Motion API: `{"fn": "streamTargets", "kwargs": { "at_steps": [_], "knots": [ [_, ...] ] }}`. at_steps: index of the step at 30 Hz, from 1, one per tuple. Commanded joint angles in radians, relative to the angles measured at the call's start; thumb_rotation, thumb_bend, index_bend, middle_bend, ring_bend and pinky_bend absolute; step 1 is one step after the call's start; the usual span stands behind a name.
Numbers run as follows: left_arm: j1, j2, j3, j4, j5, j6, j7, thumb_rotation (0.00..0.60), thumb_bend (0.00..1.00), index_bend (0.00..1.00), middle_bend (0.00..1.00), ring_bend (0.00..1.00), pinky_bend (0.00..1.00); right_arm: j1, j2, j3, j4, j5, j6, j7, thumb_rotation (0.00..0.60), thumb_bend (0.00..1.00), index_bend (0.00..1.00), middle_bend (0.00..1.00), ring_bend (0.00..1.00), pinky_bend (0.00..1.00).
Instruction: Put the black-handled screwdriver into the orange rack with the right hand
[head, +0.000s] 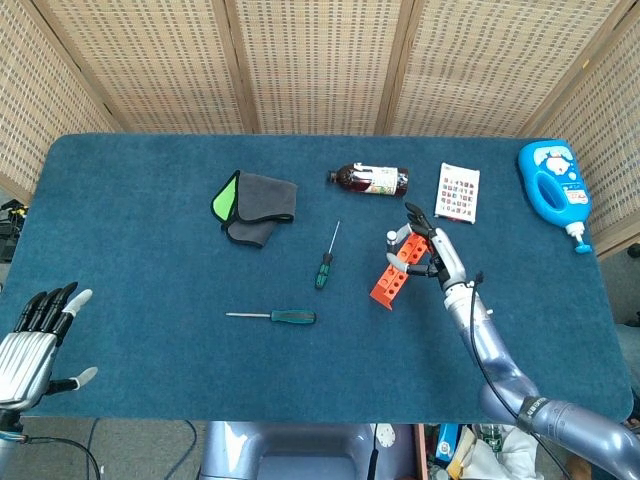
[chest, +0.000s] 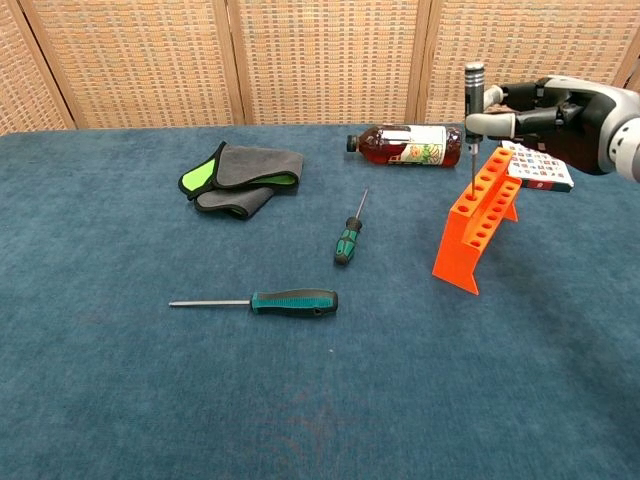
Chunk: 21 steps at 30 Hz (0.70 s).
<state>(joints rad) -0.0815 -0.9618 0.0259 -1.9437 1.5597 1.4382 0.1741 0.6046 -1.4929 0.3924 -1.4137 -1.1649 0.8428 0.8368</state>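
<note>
From your rack (chest: 478, 215), the bottle (chest: 405, 145) lies at eleven o'clock, the card (chest: 538, 165) at one, both screwdrivers (chest: 349, 236) (chest: 270, 302) toward nine.

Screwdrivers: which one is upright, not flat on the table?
The black-handled screwdriver, held by the right robot hand over the orange rack; both green-handled ones lie flat.

right hand (chest: 560, 105): black fingers, pale grey fingertip caps, silver-white shell over the back; glossy.
right arm (head: 492, 350): smooth blue-grey metallic tube segments; dark band with small pale lettering near far-right bottom edge; thin black cable running along forearm to wrist.
left hand (head: 35, 335): ribbed silver-chrome back, black fingers, pale grey tips; thumb tip also pale.
base (head: 290, 452): blue-grey rounded housing at near table edge, a small round white dial-like mark on it.
</note>
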Motion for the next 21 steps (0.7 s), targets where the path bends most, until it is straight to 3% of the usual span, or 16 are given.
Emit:
{"fn": "streamTargets", "kwargs": {
  "at_steps": [1, 12, 21],
  "knots": [
    [0.000, 0.001, 0.001, 0.000, 0.001, 0.000, -0.002, 0.600, 0.00, 0.00, 0.00, 0.00, 0.00, -0.015, -0.008, -0.017, 0.026, -0.028, 0.003, 0.043, 0.600, 0.36, 0.65, 0.01, 0.00, 0.00],
    [-0.002, 0.003, 0.005, -0.001, 0.004, -0.006, -0.003, 0.600, 0.00, 0.00, 0.00, 0.00, 0.00, -0.057, -0.034, -0.050, 0.092, -0.143, 0.090, 0.215, 0.600, 0.36, 0.65, 0.01, 0.00, 0.00],
    [0.000, 0.004, 0.006, -0.001, 0.010, -0.003, -0.008, 0.600, 0.00, 0.00, 0.00, 0.00, 0.00, -0.070, -0.047, -0.073, 0.124, -0.161, 0.110, 0.287, 0.600, 0.36, 0.65, 0.01, 0.00, 0.00]
  ]
}}
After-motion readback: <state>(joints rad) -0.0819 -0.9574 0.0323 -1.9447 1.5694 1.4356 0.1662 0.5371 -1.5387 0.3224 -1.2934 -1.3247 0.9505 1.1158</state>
